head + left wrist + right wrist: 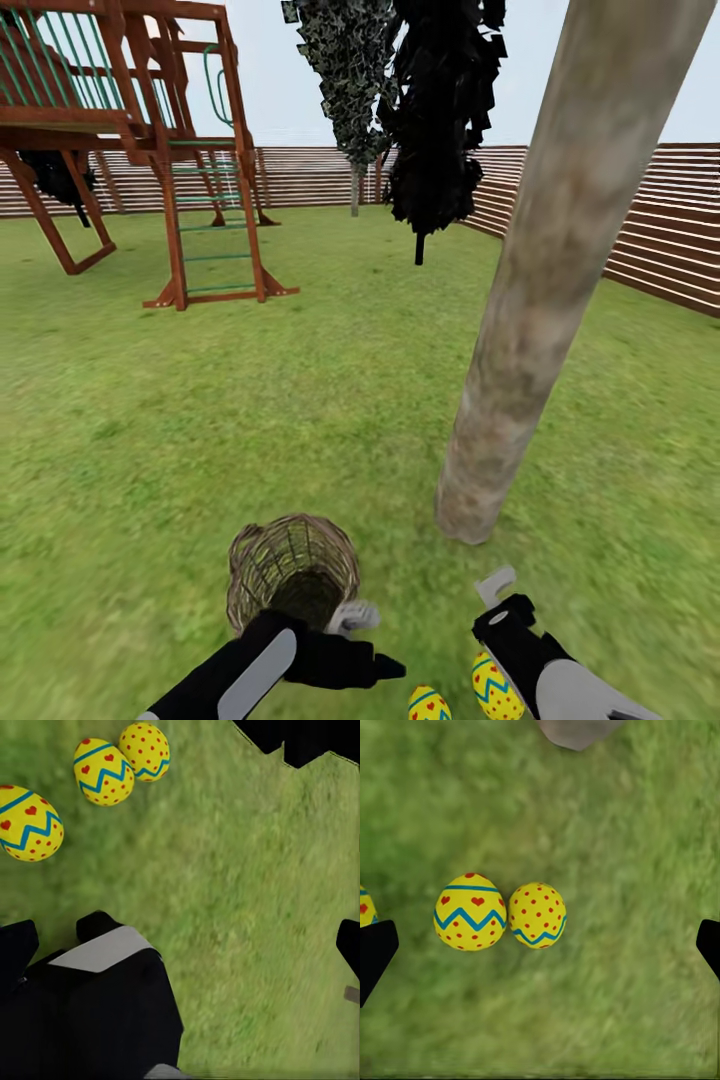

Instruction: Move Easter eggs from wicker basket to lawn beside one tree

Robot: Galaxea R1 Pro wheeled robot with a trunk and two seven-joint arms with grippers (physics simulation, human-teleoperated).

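Note:
Three yellow Easter eggs lie on the lawn (300, 400) near the foot of the tree (540, 330): a heart egg (470, 912), a dotted egg (537, 915) and a third (30, 823). Two of them sit at the head view's lower edge (428, 704) (495, 688). The wicker basket (292, 585) stands left of them, and its dark inside holds no egg that I can see. My left gripper (370, 640) is open beside the basket's rim, holding nothing (181, 945). My right gripper (500, 600) hangs open above the eggs (541, 949).
A wooden play set (150, 150) stands far left, and dark conifers (440, 120) stand at the back. A slatted fence (660, 240) runs along the back and right. Open grass stretches between the basket and the play set.

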